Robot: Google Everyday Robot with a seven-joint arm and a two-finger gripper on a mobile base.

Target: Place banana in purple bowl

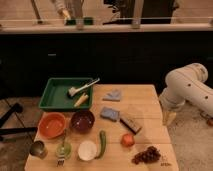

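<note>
arm bent beside right table edge, gripper hanging down, jaws spread wide, holding nothing | wooden table, dark cabinets behind | banana in green tray, well left of jaws; purple bowl just in front of tray

White arm folded at the right, gripper downward below it, fingers apart, empty.

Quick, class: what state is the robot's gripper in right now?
Gripper: open, holding nothing, hanging beside the wooden table.
</note>
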